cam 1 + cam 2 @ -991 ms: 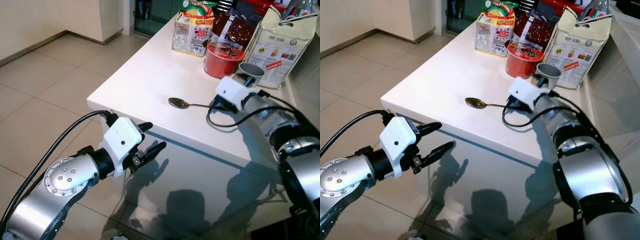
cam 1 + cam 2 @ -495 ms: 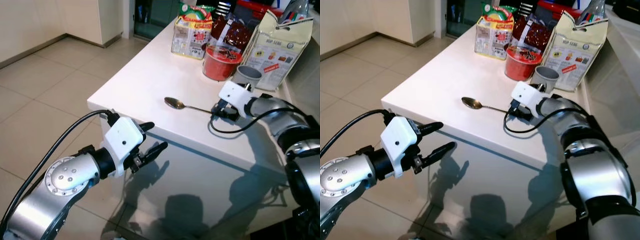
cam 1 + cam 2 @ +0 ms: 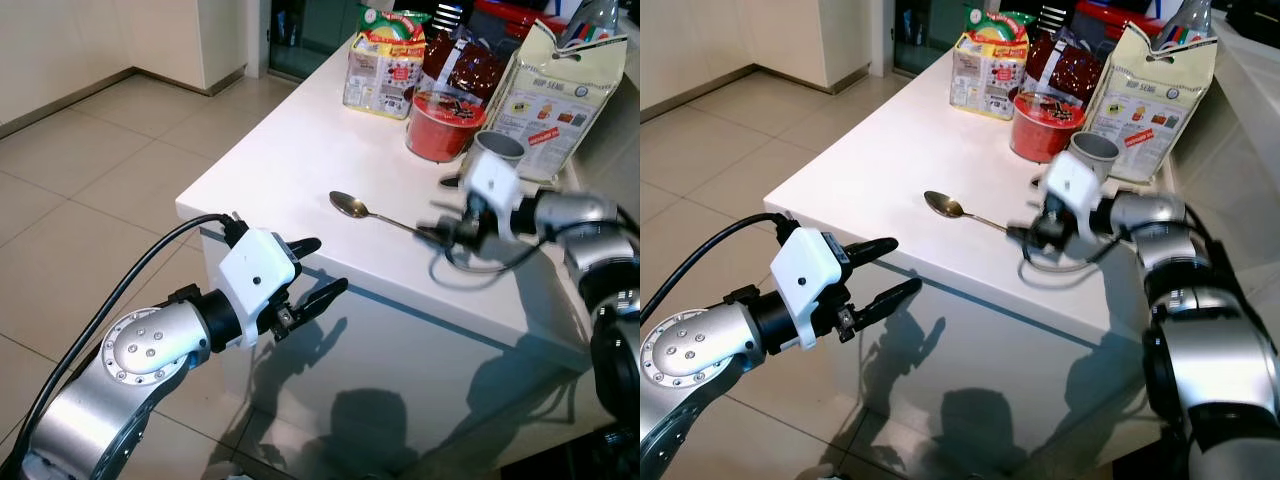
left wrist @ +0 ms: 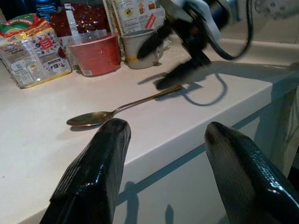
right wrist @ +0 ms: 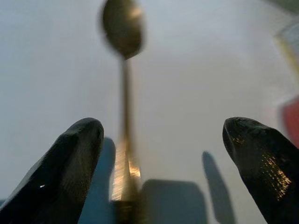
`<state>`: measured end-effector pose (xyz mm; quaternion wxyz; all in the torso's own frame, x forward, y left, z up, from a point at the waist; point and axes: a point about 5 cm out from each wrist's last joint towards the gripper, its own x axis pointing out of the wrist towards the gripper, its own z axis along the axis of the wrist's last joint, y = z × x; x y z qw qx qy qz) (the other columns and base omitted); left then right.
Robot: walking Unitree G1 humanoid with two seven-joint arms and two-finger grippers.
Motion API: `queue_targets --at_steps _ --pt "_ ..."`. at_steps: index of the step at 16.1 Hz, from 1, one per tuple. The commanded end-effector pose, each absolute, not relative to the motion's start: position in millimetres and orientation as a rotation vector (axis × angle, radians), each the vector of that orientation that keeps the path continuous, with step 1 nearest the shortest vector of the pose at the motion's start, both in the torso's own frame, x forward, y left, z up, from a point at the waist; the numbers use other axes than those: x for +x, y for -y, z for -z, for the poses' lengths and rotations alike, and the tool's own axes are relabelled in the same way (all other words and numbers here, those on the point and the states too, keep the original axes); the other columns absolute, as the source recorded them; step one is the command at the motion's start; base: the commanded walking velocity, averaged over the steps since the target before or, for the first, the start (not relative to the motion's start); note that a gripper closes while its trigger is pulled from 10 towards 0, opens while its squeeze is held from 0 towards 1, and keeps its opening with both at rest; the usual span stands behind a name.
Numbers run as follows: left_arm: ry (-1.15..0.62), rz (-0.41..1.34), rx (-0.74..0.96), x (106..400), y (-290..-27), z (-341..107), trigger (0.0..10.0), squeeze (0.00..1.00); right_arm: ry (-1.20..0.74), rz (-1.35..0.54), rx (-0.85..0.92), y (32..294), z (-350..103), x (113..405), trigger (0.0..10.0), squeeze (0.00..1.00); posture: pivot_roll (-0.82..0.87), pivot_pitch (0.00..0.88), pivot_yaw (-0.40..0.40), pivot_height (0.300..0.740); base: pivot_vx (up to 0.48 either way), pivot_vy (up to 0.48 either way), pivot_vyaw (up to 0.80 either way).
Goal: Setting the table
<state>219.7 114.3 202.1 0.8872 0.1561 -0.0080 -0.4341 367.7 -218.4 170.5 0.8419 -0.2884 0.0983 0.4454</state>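
A metal spoon [image 3: 352,206] lies flat on the white table [image 3: 300,150], its bowl toward the left and its handle running right. My right gripper [image 3: 438,232] hovers blurred at the handle's end, pointing down at it. In the right wrist view the gripper [image 5: 163,140] is open, and the spoon [image 5: 123,140] lies on the table between the fingers, closer to one of them. My left gripper [image 3: 325,270] is open with nothing in it, held in front of the table's near edge and slightly below the top. The left wrist view looks across the edge at the spoon [image 4: 117,111].
Behind the spoon stand a red cup [image 3: 440,125] and a grey mug [image 3: 497,150]. Further back are a pale snack bag [image 3: 560,90], a carton [image 3: 380,70] and a dark red packet [image 3: 468,58]. Tiled floor [image 3: 90,170] lies to the left of the table.
My right wrist has turned, so its fingers now point down at the handle's end. The spoon has turned a little. My left gripper has edged toward the table.
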Motion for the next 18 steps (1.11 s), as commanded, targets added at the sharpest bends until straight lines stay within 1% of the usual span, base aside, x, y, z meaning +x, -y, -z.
queue_targets --at_steps 1,2,3,4,5,7,8,9,12,13,15,18 --pt "0.017 0.927 0.327 219.6 -111.1 -201.2 10.0 0.0 -0.191 -0.949 -0.648 222.2 -175.5 366.7 10.0 0.0 0.13 0.0 -0.122 0.74 0.0 0.0 0.0" --pt "0.017 0.927 0.327 219.6 -111.1 -201.1 10.0 0.0 -0.183 -0.911 -0.643 222.2 -178.6 369.8 10.0 0.0 0.13 0.0 -0.123 0.74 0.0 0.0 0.0" --pt "0.019 0.926 0.326 219.9 -110.0 -200.5 10.0 0.0 -0.124 -0.721 -0.478 217.1 -198.0 386.8 10.0 0.0 0.14 0.0 -0.132 0.74 0.0 0.0 0.0" --pt "0.019 0.926 0.326 219.9 -109.5 -200.4 10.0 0.0 -0.117 -0.699 -0.428 215.1 -200.7 389.3 10.0 0.0 0.14 0.0 -0.132 0.74 0.0 0.0 0.0" --pt "0.022 0.927 0.323 219.1 -107.7 -200.9 10.0 0.0 -0.13 -0.74 -0.362 205.4 -198.6 390.5 10.0 1.0 0.15 0.0 -0.138 0.74 0.0 0.0 0.0" --pt "0.02 0.937 0.319 214.6 -106.8 -203.2 10.0 0.0 -0.205 -0.9 -0.315 179.7 -184.3 387.5 10.0 1.0 0.19 0.0 -0.148 0.74 0.0 0.0 0.0" --pt "0.012 0.942 0.323 211.6 -108.2 -203.6 10.0 0.0 -0.239 -0.926 -0.303 172.2 -179.3 387.0 10.0 1.0 0.2 0.0 -0.15 0.74 0.0 0.0 0.0" --pt "-0.005 0.94 0.329 207.1 -111.7 -204.1 10.0 0.0 -0.267 -0.895 -0.31 165.9 -173.8 388.5 10.0 1.0 0.23 0.0 -0.154 0.74 0.0 0.0 0.0" --pt "-0.023 0.916 0.338 199.7 -119.9 -207.7 10.0 0.0 -0.276 -0.809 -0.315 160.9 -171.5 392.6 10.0 1.0 0.28 0.021 -0.162 0.74 0.0 0.0 0.0" --pt "-0.036 0.913 0.338 195.2 -122.7 -209.3 10.0 0.0 -0.285 -0.767 -0.305 161.7 -171.5 394.4 10.0 0.0 0.31 0.035 -0.162 0.74 0.0 0.0 0.0" --pt "-0.054 0.934 0.331 188.3 -123.1 -210.5 10.0 0.0 -0.319 -0.735 -0.295 166.4 -168.2 394.0 10.0 0.0 0.32 0.041 -0.156 0.74 0.0 0.0 0.0" --pt "-0.057 0.954 0.323 186.1 -122.1 -212.8 10.0 0.0 -0.385 -0.771 -0.274 174.5 -162.0 389.3 10.0 0.0 0.32 0.041 -0.15 0.74 0.0 0.0 0.0"
